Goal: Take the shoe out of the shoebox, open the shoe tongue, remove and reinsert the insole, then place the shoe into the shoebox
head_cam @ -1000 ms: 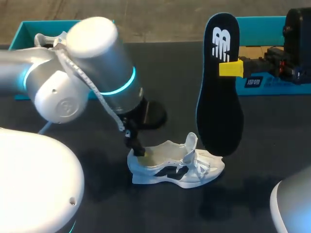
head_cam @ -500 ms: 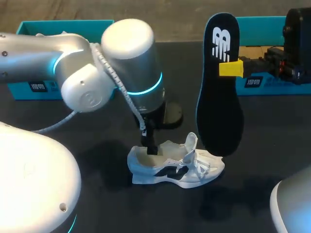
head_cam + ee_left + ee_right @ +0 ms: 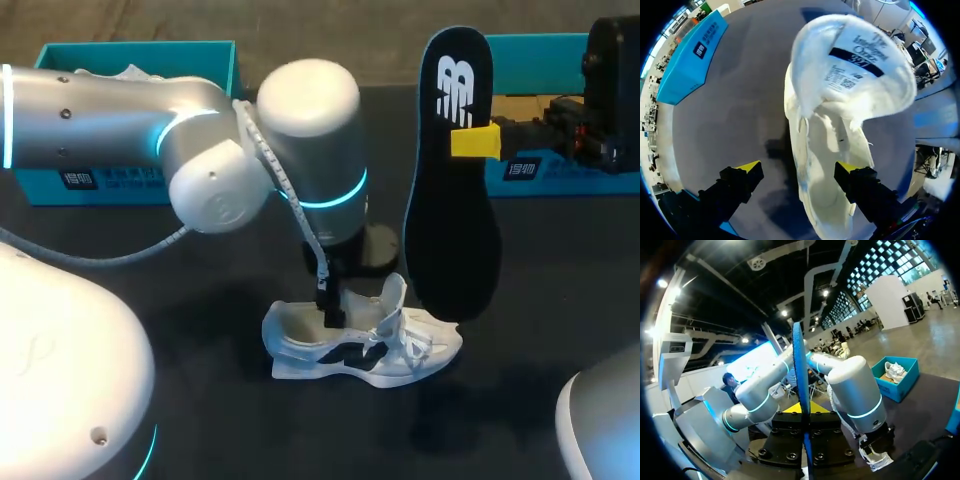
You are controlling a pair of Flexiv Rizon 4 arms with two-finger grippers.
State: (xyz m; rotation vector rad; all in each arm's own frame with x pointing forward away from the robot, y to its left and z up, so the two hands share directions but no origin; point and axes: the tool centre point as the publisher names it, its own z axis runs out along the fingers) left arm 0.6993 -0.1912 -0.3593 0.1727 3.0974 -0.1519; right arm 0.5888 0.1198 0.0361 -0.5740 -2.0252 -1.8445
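White shoe [image 3: 360, 345] lay on the dark bench [image 3: 200, 300], heel toward 9 o'clock, toe toward 3. The left pincer [image 3: 797, 169] hung over its collar with fingers apart, one tip above the opening, the other over bare bench beside it, gripping nothing. At the shoe's 1 o'clock the black insole [image 3: 452, 200] stood on end, long axis 12 to 6, lower end near the toe, clamped in the right pincer [image 3: 470, 141], the arm better placed to reinsert it.

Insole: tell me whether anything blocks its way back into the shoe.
Yes. The left arm is down in the opening of the shoe, its open jaws straddling one side wall. Nothing else stands between it and the insole, upright in the right arm's jaws.
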